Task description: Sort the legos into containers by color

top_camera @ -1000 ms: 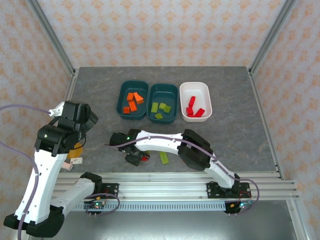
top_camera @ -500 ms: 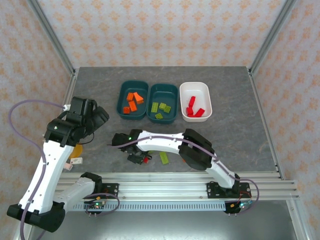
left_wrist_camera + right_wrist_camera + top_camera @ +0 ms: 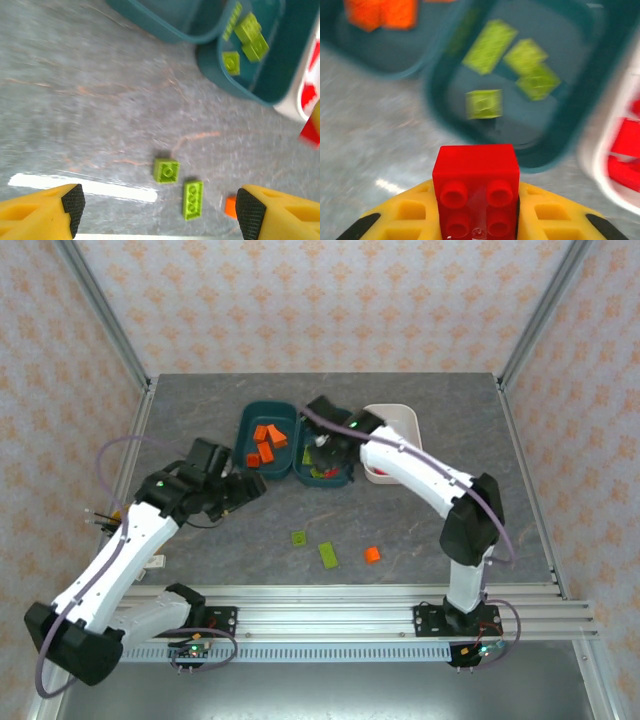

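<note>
Grey, stone-veined laminate covers the surface (image 3: 190, 410), which is framed by aluminium posts (image 3: 100, 310) and walls (image 3: 320, 300) papered in a pale orange motif. Three smooth, round-cornered plastic tubs stand in a row at the far side. The middle tub (image 3: 302, 455) is dark teal and holds several olive green bricks (image 3: 492, 45). The left tub (image 3: 241, 440), also teal, sits right against it and holds orange bricks (image 3: 265, 445). The white tub (image 3: 418, 445), just to the right of the middle tub, holds red bricks (image 3: 388, 462). The right end effector (image 3: 322, 443) hangs over the middle tub, its yellow fingers clamped on a glossy red brick (image 3: 476, 190) with four studs. The left end effector (image 3: 161, 207) is raised, near and left of the middle tub, with its black ribbed pads (image 3: 73, 201) wide apart and nothing between them. Three loose pieces lie on the surface nearer than the middle tub: a green square (image 3: 166, 170), a green bar (image 3: 193, 200) and a small orange brick (image 3: 230, 206).
</note>
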